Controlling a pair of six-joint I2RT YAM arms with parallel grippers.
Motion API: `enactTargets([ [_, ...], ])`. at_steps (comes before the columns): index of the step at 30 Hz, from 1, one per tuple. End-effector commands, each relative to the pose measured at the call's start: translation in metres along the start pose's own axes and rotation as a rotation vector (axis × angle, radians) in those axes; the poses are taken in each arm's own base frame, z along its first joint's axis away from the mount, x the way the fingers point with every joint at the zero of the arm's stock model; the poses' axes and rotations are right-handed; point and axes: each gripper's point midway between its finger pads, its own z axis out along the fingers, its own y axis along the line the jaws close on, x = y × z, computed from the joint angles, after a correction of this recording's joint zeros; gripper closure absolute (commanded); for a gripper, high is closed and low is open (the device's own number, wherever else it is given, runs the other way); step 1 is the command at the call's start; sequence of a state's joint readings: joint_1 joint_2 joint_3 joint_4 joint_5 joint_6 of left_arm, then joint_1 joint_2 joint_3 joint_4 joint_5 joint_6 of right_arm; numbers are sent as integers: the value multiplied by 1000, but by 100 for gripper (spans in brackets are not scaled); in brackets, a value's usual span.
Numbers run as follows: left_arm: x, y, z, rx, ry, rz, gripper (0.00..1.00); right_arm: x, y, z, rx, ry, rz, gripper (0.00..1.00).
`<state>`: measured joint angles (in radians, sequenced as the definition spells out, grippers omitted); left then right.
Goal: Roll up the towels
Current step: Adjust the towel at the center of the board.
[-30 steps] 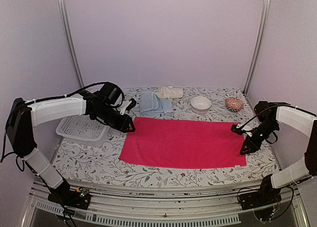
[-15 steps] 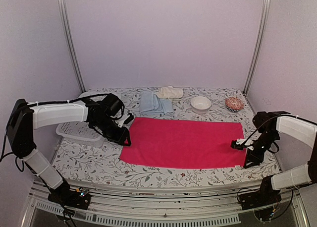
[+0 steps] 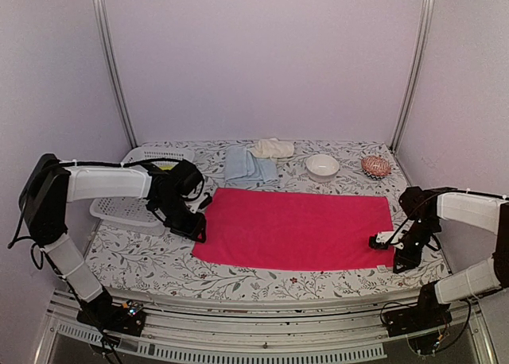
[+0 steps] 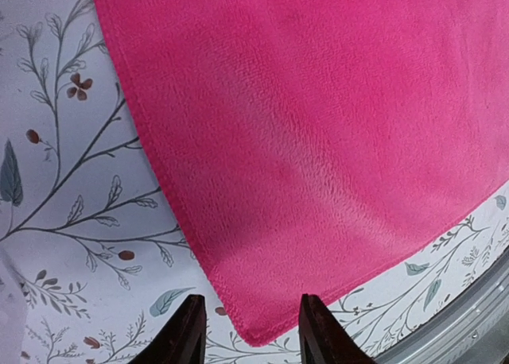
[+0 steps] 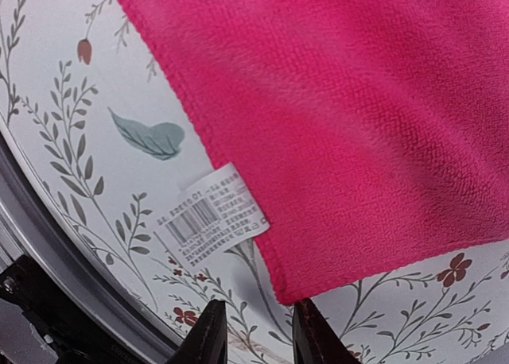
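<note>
Pink towel: the pink towel (image 3: 294, 229) is spread flat on the flowered cover of the table (image 3: 262, 278), its long side running left to right.
Left pincer: the left pincer (image 4: 253, 334) is low over the towel's near left corner, its jaws spread and nothing between them. In the left wrist view the tip of that corner falls in the gap between the two fingertips. Whether they touch the cloth I cannot tell.
Right pincer: the right pincer (image 5: 256, 336) is low at the near right corner, its jaws also spread and empty. The corner's tip lies just ahead of the fingertips, nearer the right-hand one.
Label: a white sewn label (image 5: 211, 217) sticks out from the towel's edge beside that corner and lies flat on the cover.
Blue towel: the blue towel (image 3: 248, 165) is folded at the far side, well apart from both pincers.
Cream towel: the cream towel (image 3: 273, 148) is bunched just behind the blue one.
Basket: a white basket (image 3: 131, 209) stands on the left of the table, behind the left arm.
Bowl: a white bowl (image 3: 322, 167) stands beyond the pink towel's far edge.
</note>
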<state>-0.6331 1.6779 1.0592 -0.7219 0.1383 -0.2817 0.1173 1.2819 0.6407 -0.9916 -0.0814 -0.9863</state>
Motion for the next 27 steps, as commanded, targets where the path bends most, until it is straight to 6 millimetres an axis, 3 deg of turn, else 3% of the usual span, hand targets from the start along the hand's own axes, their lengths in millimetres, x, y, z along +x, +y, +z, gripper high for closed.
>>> enactTargets([
  [1, 11, 3, 4, -26, 34, -27, 57, -1, -16, 5, 76, 25, -9, 71],
  [10, 11, 4, -2, -30, 17, -54, 56, -3, -17, -10, 110, 16, -53, 69],
  [20, 21, 1, 14, 1, 60, -79, 58, -2, -3, 14, 44, 40, -85, 72],
  [27, 35, 1, 24, 14, 118, -94, 62, 9, -8, 21, 77, 96, -80, 89],
])
